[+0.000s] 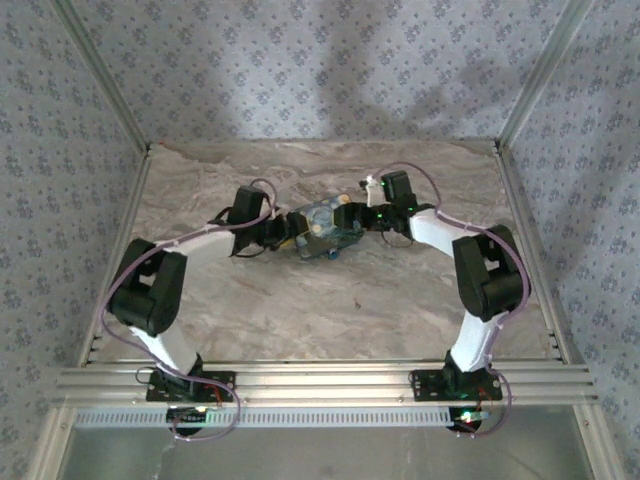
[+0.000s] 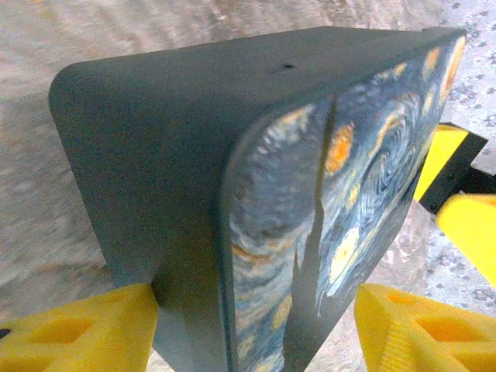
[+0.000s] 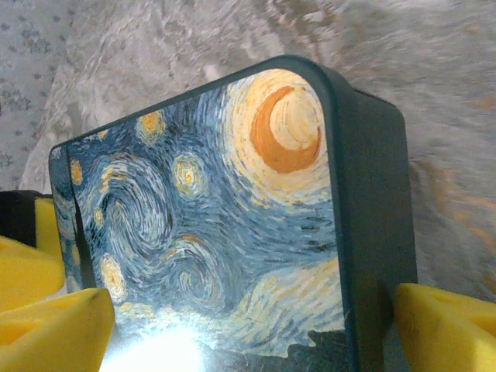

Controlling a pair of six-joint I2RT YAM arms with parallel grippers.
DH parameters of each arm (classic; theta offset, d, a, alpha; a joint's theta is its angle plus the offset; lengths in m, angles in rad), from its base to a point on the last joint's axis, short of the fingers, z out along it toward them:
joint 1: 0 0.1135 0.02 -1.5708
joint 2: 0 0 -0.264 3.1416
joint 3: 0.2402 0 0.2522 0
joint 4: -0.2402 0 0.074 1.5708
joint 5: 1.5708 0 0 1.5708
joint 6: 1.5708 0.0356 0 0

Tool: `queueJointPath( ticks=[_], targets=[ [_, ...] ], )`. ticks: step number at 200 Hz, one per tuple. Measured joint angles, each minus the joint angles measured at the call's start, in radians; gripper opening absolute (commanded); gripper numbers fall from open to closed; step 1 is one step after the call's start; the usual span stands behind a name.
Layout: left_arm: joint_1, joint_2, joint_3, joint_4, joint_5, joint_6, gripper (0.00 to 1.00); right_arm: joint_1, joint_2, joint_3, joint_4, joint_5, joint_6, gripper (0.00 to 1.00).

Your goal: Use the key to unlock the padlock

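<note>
The box (image 1: 322,226) is a chunky dark-blue block with a swirly starry picture, tilted over the marble table between both arms. My left gripper (image 1: 290,232) comes at it from the left, its yellow fingers (image 2: 85,333) pressed on the dark side and the painted face of the box (image 2: 201,155). From the right, my right gripper (image 1: 350,222) spans the box (image 3: 232,217) across its wide way, with one finger (image 3: 442,325) against the dark edge. A small blue speck (image 1: 330,255) lies at the block's near edge, too small to tell whether it is the key.
Patterned walls with aluminium posts (image 1: 530,85) close in the table on three sides. Metal rails (image 1: 320,380) run along the near edge by the arm bases. Bare marble table (image 1: 320,320) lies in front of the box and behind it.
</note>
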Motion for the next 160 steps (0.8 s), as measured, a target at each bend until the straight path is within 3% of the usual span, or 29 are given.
queueJointPath(
  ticks=[89,123,160],
  targets=[
    [0.077,-0.178,-0.150,-0.089,-0.053,0.024,0.75,0.099,0.094,0.078,0.005,-0.004,0.026,0.95],
    [0.109,-0.255,-0.158,-0.129,-0.102,0.051,0.79,0.085,0.063,0.071,-0.042,0.087,0.022,0.96],
    [0.113,-0.407,-0.150,-0.164,-0.172,0.117,0.81,0.060,-0.106,0.027,-0.176,0.229,-0.005,0.93]
  ],
)
